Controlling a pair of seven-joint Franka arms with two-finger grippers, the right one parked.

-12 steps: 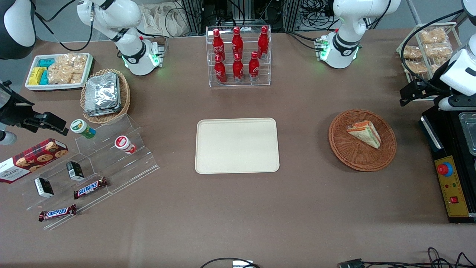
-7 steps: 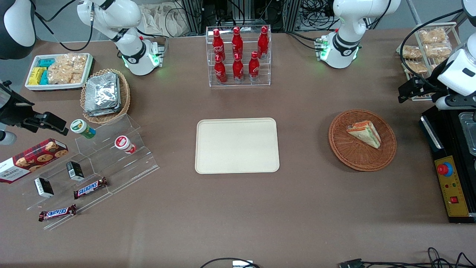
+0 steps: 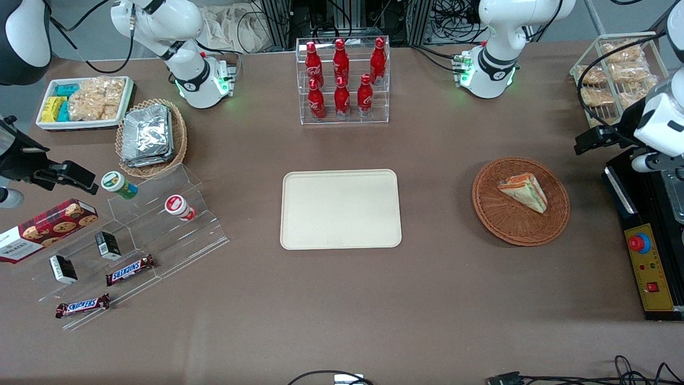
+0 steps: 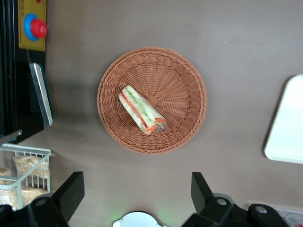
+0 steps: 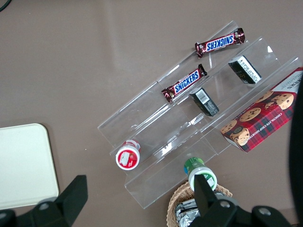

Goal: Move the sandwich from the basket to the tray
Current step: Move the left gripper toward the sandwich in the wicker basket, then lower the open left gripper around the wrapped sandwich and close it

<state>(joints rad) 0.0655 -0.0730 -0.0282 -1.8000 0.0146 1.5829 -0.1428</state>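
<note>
One sandwich, a triangular wedge in clear wrap with green, orange and red layers showing along its cut edge, lies inside the round brown wicker basket, a little off the basket's centre. The basket sits on the brown table toward the working arm's end. The cream-beige tray lies flat at the middle of the table, well apart from the basket, with nothing on it.

The left arm's gripper hangs in the air above the table, near the basket's rim and a little farther from the front camera than the basket. Its two black fingers are spread wide and hold nothing. It is clear of both sandwich and basket.

Near the basket, at the table's edge, stands a black control box with a red stop button. A wire rack of bagged snacks stands farther from the front camera. A clear rack of red cola bottles stands farther from the camera than the tray.
</note>
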